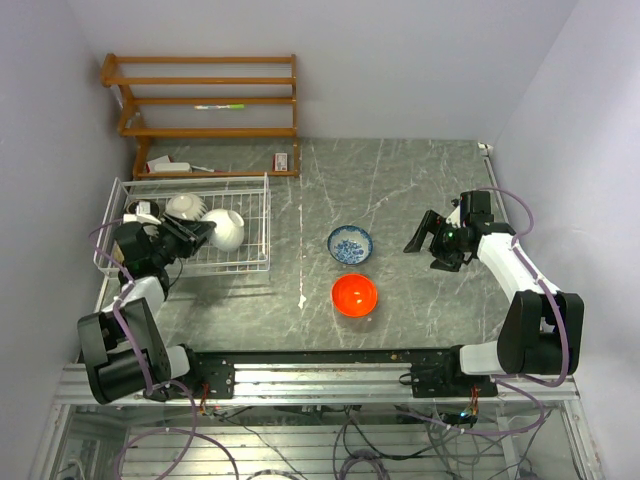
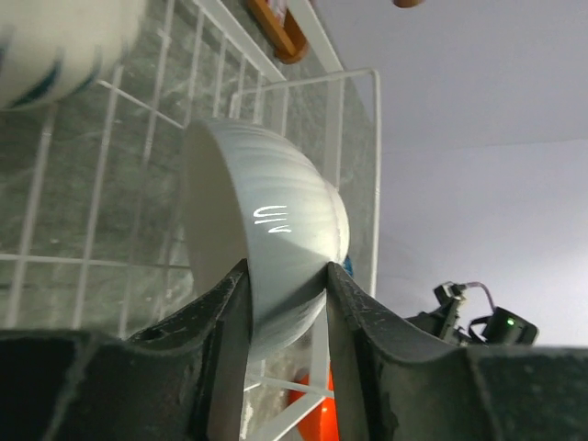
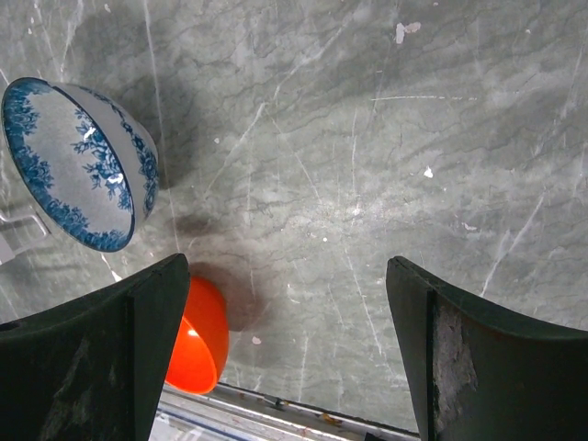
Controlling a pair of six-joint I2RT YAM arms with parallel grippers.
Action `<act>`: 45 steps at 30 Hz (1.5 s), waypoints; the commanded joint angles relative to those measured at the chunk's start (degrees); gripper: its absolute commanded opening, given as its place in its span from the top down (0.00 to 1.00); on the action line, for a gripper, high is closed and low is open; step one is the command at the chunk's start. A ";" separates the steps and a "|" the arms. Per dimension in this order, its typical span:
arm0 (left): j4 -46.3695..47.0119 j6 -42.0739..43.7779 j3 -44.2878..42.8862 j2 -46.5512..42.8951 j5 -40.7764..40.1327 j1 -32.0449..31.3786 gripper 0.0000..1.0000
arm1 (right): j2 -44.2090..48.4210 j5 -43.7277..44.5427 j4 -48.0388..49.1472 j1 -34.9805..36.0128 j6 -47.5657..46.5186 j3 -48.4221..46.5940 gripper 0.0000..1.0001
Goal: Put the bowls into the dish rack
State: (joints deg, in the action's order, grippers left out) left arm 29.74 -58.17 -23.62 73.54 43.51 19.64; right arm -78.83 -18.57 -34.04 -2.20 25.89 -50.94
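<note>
Opening is noted at the left gripper point(image 2: 285, 268): its two dark fingers point(image 2: 230, 349) are parting around the wall of the plain white glazed round bowl point(image 2: 276, 230), one inside the rim, one outside. The bowl is on edge, tilted, within the outline of the white wire-grid dish rack point(image 1: 268, 215), near its right side. Whether it rests on the wires cannot be told. A second pale bowl point(image 1: 183, 207) is seen in the rack just beside it.

The blue-and-white patterned bowl point(image 1: 350, 244) and the bright orange-red glossy bowl point(image 1: 354, 295) are seen on the grey marbled table point(image 1: 430, 180), near each other and well apart from the rack. The right gripper point(image 3: 287, 276) is held above the table to their right, fingers spread wide, nothing between them.

Handling, as judged: the bowls are taken to be rigid glazed ceramic, fairly weighty for their size, slick, and liable to chip against wire or each other. A rim pinch, one finger inside and one outside, is judged the workable hold. The bright highlight on the white wall suggests low friction, so slip under tilt is to be guarded against.
</note>
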 commanded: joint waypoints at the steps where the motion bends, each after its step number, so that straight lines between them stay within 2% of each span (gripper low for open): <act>1: -20.04 10.60 0.53 1.18 -3.78 1.67 0.54 | 0.43 -0.19 1.15 -0.05 -0.64 1.04 0.12; 24: -36.42 20.55 -5.98 -2.78 -7.80 4.57 0.51 | 0.98 -0.60 1.75 -0.01 -0.77 2.09 0.12; 30: -39.01 20.68 -8.21 -4.82 -9.94 4.57 0.39 | 0.62 -0.71 1.47 -0.03 -0.85 1.55 0.12; 34: -40.57 20.27 -10.78 -6.02 -11.06 4.60 0.34 | 0.12 -0.72 1.52 0.00 -1.06 1.24 0.12; 38: -42.70 20.42 -14.17 -6.28 -12.04 4.54 0.24 | -0.49 -0.94 1.56 -0.05 -1.04 0.90 0.12; 45: -52.16 24.03 -23.85 -6.60 -18.54 2.57 0.09 | -0.80 -1.02 1.82 0.01 -1.02 0.73 0.12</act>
State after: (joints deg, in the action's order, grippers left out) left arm -14.98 -37.21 -41.45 68.42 30.13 23.40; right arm -79.00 -19.11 -33.15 -2.17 25.47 -49.08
